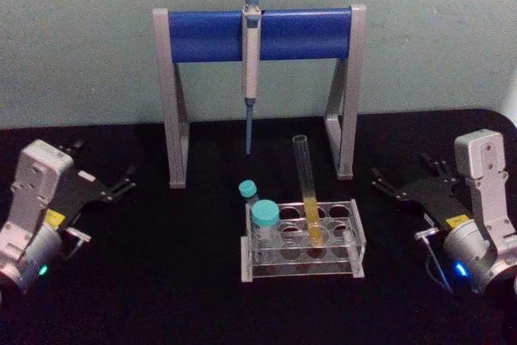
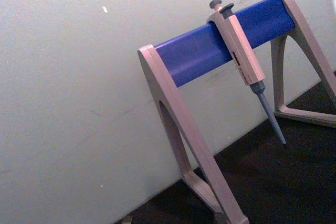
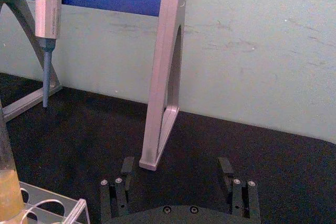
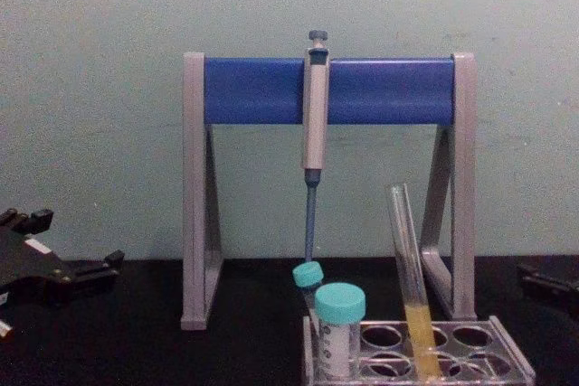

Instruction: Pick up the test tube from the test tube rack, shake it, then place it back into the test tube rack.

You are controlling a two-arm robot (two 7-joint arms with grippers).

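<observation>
The test tube (image 1: 308,195) is a long clear tube with yellow liquid in its lower part. It stands tilted in a middle hole of the clear test tube rack (image 1: 352,240) at table centre; the chest view shows the test tube (image 4: 412,300) and rack (image 4: 508,363) from the front. My left gripper (image 1: 101,164) is held open above the black table far to the left. At the far right my right gripper (image 1: 408,174) is also held open and holds nothing. In the right wrist view the right gripper (image 3: 177,167) has its fingers spread, with the tube (image 3: 8,187) and rack (image 3: 50,203) off to one side.
Behind the rack stands a tall grey-and-blue pipette stand (image 1: 258,34) with a grey pipette (image 1: 251,62) hanging from its bar. Two teal-capped tubes (image 1: 264,220) sit in the rack's left end. A pale wall closes off the back of the table.
</observation>
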